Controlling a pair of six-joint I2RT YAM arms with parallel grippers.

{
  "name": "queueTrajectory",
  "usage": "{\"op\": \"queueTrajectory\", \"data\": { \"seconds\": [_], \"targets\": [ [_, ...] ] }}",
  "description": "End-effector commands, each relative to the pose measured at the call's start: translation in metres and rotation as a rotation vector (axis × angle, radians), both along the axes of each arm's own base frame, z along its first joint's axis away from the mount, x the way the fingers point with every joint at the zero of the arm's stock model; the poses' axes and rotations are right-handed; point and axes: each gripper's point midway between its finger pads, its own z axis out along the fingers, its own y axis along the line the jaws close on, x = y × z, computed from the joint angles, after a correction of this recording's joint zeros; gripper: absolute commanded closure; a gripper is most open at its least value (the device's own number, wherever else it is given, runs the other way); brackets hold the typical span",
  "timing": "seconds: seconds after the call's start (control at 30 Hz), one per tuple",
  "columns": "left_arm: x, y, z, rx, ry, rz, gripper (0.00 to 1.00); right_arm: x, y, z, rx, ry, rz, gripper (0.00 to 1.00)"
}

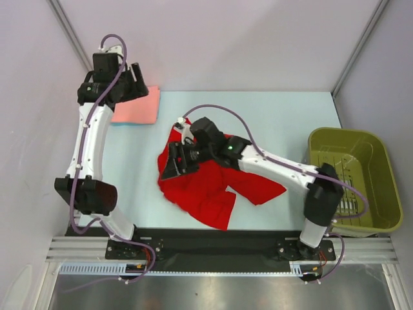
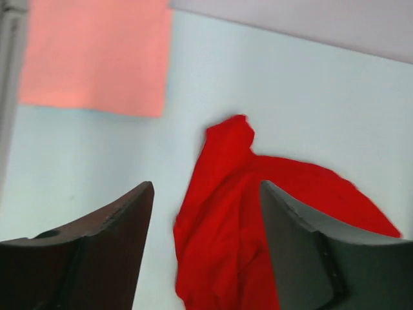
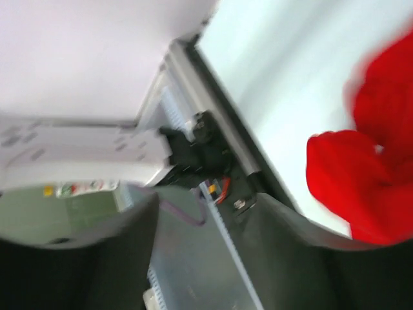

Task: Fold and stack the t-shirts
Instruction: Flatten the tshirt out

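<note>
The bright red t-shirt (image 1: 210,187) lies crumpled in the middle of the table; it also shows in the left wrist view (image 2: 245,213) and at the right of the blurred right wrist view (image 3: 368,187). The salmon-pink t-shirt (image 1: 137,105) lies folded flat at the far left with a thin light-blue edge, and it shows in the left wrist view (image 2: 97,55). My left gripper (image 1: 143,84) is open and empty above the pink shirt's far edge (image 2: 206,194). My right gripper (image 1: 171,169) is open and empty over the red shirt's left edge (image 3: 200,213).
An olive-green plastic basket (image 1: 381,187) stands at the right side of the table. The left arm's base (image 3: 77,152) and the metal rail at the table's near edge (image 3: 219,129) show in the right wrist view. Grey walls close the back and sides.
</note>
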Motion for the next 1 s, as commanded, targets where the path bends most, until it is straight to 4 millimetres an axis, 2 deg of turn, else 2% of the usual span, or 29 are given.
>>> {"op": "queueTrajectory", "data": {
  "seconds": [0.0,0.03,0.07,0.1,0.13,0.17,0.2,0.23,0.27,0.3,0.33,0.37,0.4,0.43,0.47,0.5,0.53,0.57,0.6,0.63,0.67,0.73,0.83,0.9,0.93,0.97],
  "targets": [
    [-0.025,0.038,0.012,0.12,-0.019,0.146,0.26,0.04,0.02,0.052,0.16,0.0,-0.064,0.29],
    [-0.032,0.031,0.013,0.087,-0.033,0.114,0.25,0.041,0.013,0.032,0.081,0.037,-0.066,0.23],
    [-0.04,0.025,-0.013,0.071,0.018,0.086,0.25,0.044,0.004,0.023,0.034,0.029,-0.08,0.21],
    [-0.052,0.019,-0.002,0.042,-0.03,0.061,0.27,0.049,-0.009,0.009,-0.03,0.002,-0.101,0.2],
    [-0.061,0.005,-0.01,-0.008,-0.015,0.005,0.29,0.043,-0.033,0.003,-0.1,0.009,-0.125,0.19],
    [-0.074,-0.008,-0.043,-0.022,0.061,-0.037,0.32,0.043,-0.054,-0.03,-0.199,0.035,-0.169,0.19],
    [-0.083,-0.019,-0.051,-0.042,0.067,-0.074,0.36,0.051,-0.077,-0.043,-0.248,0.054,-0.225,0.21],
    [-0.099,-0.031,-0.052,-0.069,0.062,-0.101,0.37,0.047,-0.099,-0.055,-0.3,0.081,-0.257,0.28],
    [-0.121,-0.06,-0.082,-0.083,0.129,-0.188,0.38,0.035,-0.129,-0.079,-0.358,0.107,-0.292,0.31],
    [-0.133,-0.077,-0.088,-0.097,0.129,-0.235,0.4,0.04,-0.153,-0.085,-0.374,0.11,-0.352,0.34],
    [-0.161,-0.113,-0.088,-0.126,0.127,-0.338,0.41,0.035,-0.172,-0.099,-0.414,0.121,-0.383,0.36],
    [-0.183,-0.131,-0.115,-0.133,0.191,-0.396,0.42,0.032,-0.19,-0.094,-0.403,0.086,-0.427,0.39],
    [-0.195,-0.151,-0.12,-0.153,0.182,-0.452,0.44,0.019,-0.21,-0.121,-0.464,0.119,-0.437,0.42],
    [-0.226,-0.184,-0.127,-0.176,0.212,-0.552,0.46,0.016,-0.227,-0.13,-0.497,0.134,-0.464,0.44],
    [-0.244,-0.194,-0.15,-0.162,0.265,-0.59,0.46,0.012,-0.238,-0.128,-0.495,0.112,-0.488,0.49],
    [-0.255,-0.208,-0.16,-0.162,0.282,-0.624,0.48,0.001,-0.251,-0.147,-0.545,0.142,-0.493,0.54],
    [-0.278,-0.225,-0.172,-0.166,0.333,-0.677,0.5,0.0,-0.258,-0.15,-0.547,0.142,-0.518,0.56],
    [-0.289,-0.231,-0.198,-0.139,0.41,-0.684,0.5,-0.003,-0.263,-0.156,-0.551,0.147,-0.53,0.57],
    [-0.296,-0.242,-0.204,-0.16,0.433,-0.713,0.5,-0.003,-0.265,-0.155,-0.528,0.136,-0.547,0.58],
    [-0.302,-0.247,-0.212,-0.173,0.465,-0.711,0.5,-0.006,-0.271,-0.165,-0.547,0.148,-0.56,0.58],
    [-0.302,-0.249,-0.229,-0.165,0.497,-0.695,0.5,-0.001,-0.279,-0.168,-0.565,0.143,-0.604,0.58],
    [-0.3,-0.243,-0.247,-0.154,0.564,-0.628,0.49,0.003,-0.287,-0.175,-0.597,0.136,-0.639,0.56],
    [-0.292,-0.224,-0.274,-0.075,0.639,-0.519,0.48,0.011,-0.297,-0.189,-0.674,0.137,-0.677,0.53],
    [-0.291,-0.203,-0.293,-0.023,0.701,-0.446,0.45,0.012,-0.303,-0.195,-0.72,0.154,-0.701,0.51],
    [-0.284,-0.192,-0.299,-0.025,0.717,-0.404,0.45,0.011,-0.306,-0.201,-0.75,0.173,-0.703,0.51],
    [-0.285,-0.183,-0.309,-0.026,0.745,-0.381,0.44,0.018,-0.313,-0.201,-0.78,0.145,-0.745,0.51]
  ]
}}
